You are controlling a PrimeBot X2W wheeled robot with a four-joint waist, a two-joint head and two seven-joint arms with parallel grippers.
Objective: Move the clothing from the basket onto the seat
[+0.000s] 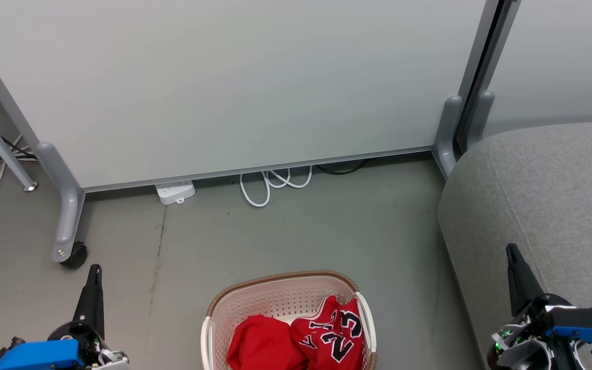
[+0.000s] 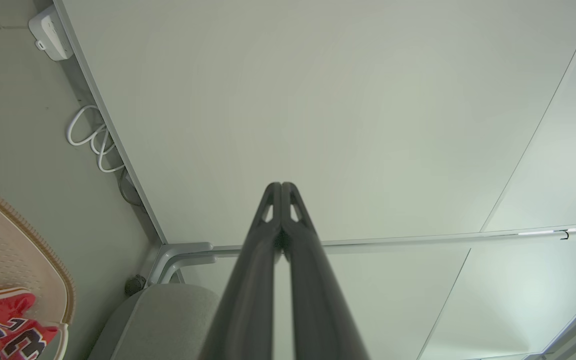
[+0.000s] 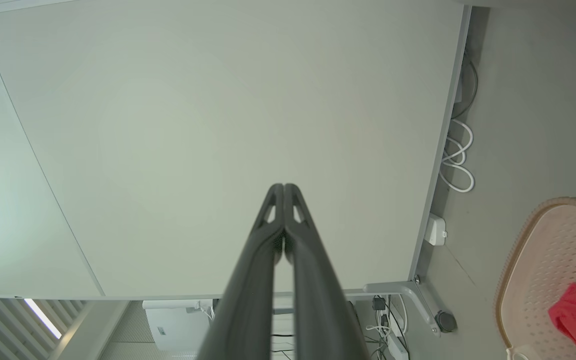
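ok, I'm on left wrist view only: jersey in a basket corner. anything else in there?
Observer: Yes, a plain red garment lies beside the jersey in the basket, on the robot's left of it.
Operator: right gripper?
Observer: Right gripper is shut, holding nothing; in head view it shows against the seat.
Operator: where's my left gripper relative to the basket?
Observer: Left gripper is off to the basket's left, above the floor, not over the basket.

Blue wrist housings (image 1: pixel 36 354); long, dark, tapered jaws; possibly small green lights (image 1: pixel 496 337).
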